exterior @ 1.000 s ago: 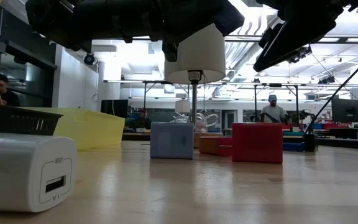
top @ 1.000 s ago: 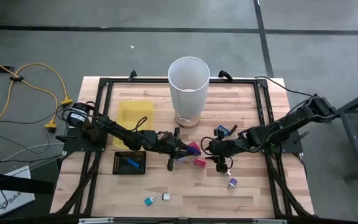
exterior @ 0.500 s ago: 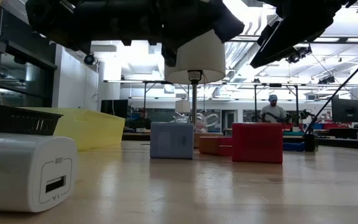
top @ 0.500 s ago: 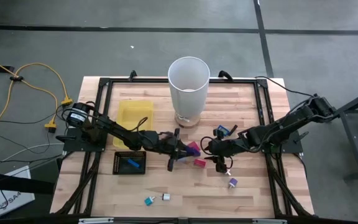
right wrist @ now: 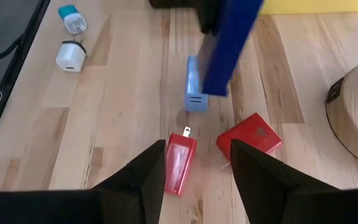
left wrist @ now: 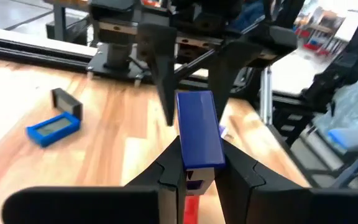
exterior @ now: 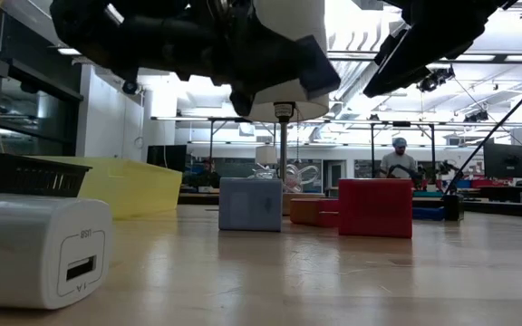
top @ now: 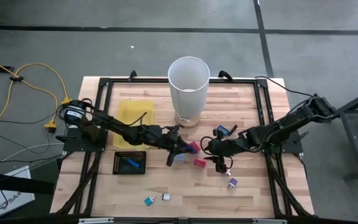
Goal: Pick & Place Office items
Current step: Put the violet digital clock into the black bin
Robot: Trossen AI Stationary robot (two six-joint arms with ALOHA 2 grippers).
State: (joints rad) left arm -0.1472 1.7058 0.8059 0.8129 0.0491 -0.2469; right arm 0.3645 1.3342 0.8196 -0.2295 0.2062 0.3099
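Observation:
My left gripper [left wrist: 199, 163] hovers over the table's middle [top: 178, 149], shut on a dark blue block [left wrist: 199, 127], which the right wrist view also shows [right wrist: 229, 43]. Under it a light blue item [right wrist: 194, 93], a flat red item [right wrist: 180, 158] and a red square item [right wrist: 248, 140] lie flat on the wood. My right gripper [right wrist: 197, 168] hangs open just to their right [top: 219, 157], with nothing between its fingers. A white charger [exterior: 39, 249] and a teal item [top: 148, 200] lie near the front edge, a purple item [top: 232, 183] to their right. My left gripper pinches the dark blue block by its end nearest the wrist [left wrist: 197, 167], one finger on each broad side. The fingers [left wrist: 240, 169] lie about level, coming from the table's left. The block sticks out ahead of them, lifted clear of the table.
A tall white lamp [top: 188, 87] stands at the far middle. A yellow tray [top: 133, 115] and a black mesh tray [top: 122, 163] holding a blue piece sit at the left. A flat blue device [left wrist: 53, 127] and a black piece [left wrist: 66, 101] lie to the right of the lamp.
My left gripper has tipped down a little and shifted slightly toward the far edge, still carrying the dark blue block. The light blue item beneath it now shows from above. My right gripper has kept still.

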